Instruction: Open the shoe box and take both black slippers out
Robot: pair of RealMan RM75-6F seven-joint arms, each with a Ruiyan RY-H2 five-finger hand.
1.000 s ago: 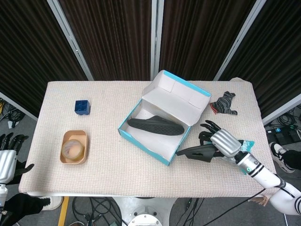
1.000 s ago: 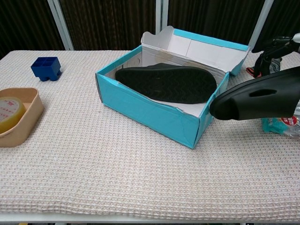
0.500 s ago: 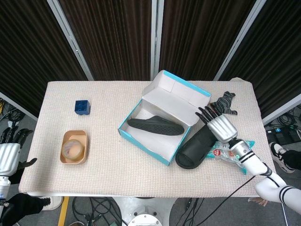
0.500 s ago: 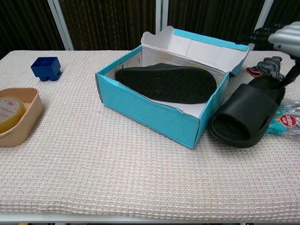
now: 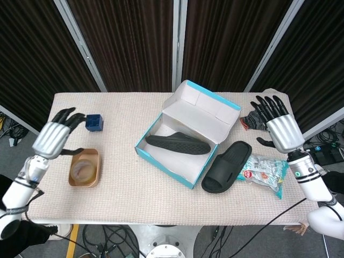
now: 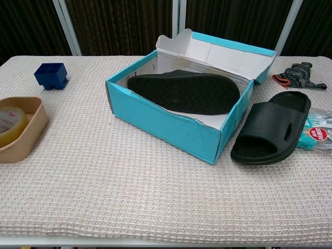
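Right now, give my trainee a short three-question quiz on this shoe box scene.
1. True or false: both black slippers are out of the shoe box.
2. What does the slipper on the table lie against on its outer side? A) blue cube B) plastic packet C) tan bowl
3. Fill in: the right hand holds ____.

Key: 1 false, one slipper in the box remains. 2 B, the plastic packet. 3 nothing; its fingers are spread.
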